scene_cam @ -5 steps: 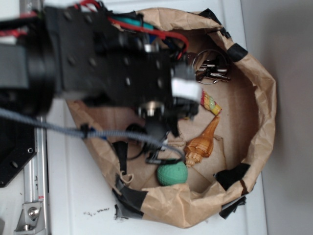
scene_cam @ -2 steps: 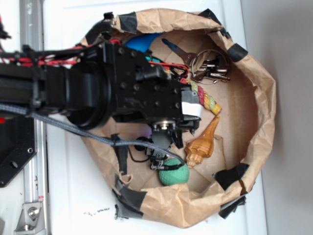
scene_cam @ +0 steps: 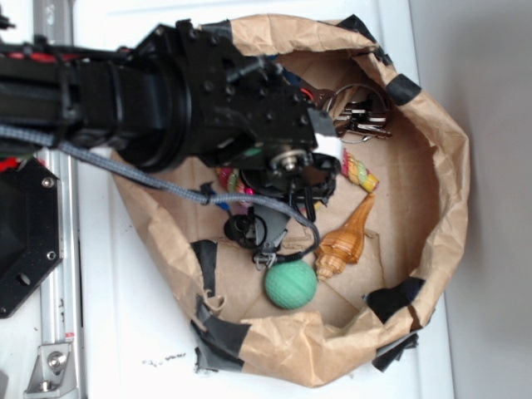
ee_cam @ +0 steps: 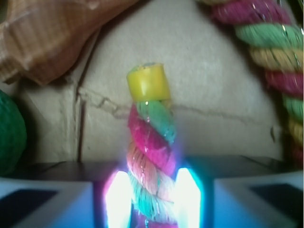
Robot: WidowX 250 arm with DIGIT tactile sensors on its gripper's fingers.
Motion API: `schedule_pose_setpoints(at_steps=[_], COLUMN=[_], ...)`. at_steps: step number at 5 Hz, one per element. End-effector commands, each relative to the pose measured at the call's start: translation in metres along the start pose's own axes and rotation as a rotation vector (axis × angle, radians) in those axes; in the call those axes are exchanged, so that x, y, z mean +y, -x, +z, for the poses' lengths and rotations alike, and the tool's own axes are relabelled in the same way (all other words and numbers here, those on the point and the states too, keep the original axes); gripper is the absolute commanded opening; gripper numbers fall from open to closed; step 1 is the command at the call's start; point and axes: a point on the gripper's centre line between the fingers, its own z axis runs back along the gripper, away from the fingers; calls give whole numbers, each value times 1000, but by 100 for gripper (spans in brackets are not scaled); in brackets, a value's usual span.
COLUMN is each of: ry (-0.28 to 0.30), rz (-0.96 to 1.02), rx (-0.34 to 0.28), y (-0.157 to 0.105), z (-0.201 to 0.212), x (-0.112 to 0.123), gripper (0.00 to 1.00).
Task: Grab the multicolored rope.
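The multicolored rope (ee_cam: 151, 137) is a thick twist of pink, green, orange and yellow strands ending in a yellow cap. In the wrist view it stands straight up between my two lit fingertips, and its other stretch curves down the right edge. My gripper (ee_cam: 151, 190) is closing on it, with a finger on each side. In the exterior view the gripper (scene_cam: 322, 176) sits low inside the paper basin. One striped end of the rope (scene_cam: 358, 170) sticks out to its right. A pink and yellow bit shows left of the wrist.
A crumpled brown paper wall (scene_cam: 453, 174) patched with black tape rings the workspace. Inside lie an orange spiral seashell (scene_cam: 345, 241), a green ball (scene_cam: 291, 284) and a bunch of keys (scene_cam: 357, 116). A grey cable (scene_cam: 150, 179) hangs across.
The arm has come down and the wrist has turned. The green ball now shows clear of it.
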Motion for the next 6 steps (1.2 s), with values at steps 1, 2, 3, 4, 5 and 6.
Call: schedule_pose_setpoints(at_steps=[1, 2, 3, 4, 5, 6], ry=[-56, -87, -104, -115, -93, -115], rz=[81, 125, 213, 311, 331, 353], rx=[-24, -62, -125, -192, -189, -170], y=[-9, -10, -6, 1, 0, -2], z=[18, 44, 94, 144, 166, 153], x=[10, 10, 3, -3, -6, -9], gripper=[0, 0, 0, 0, 0, 0])
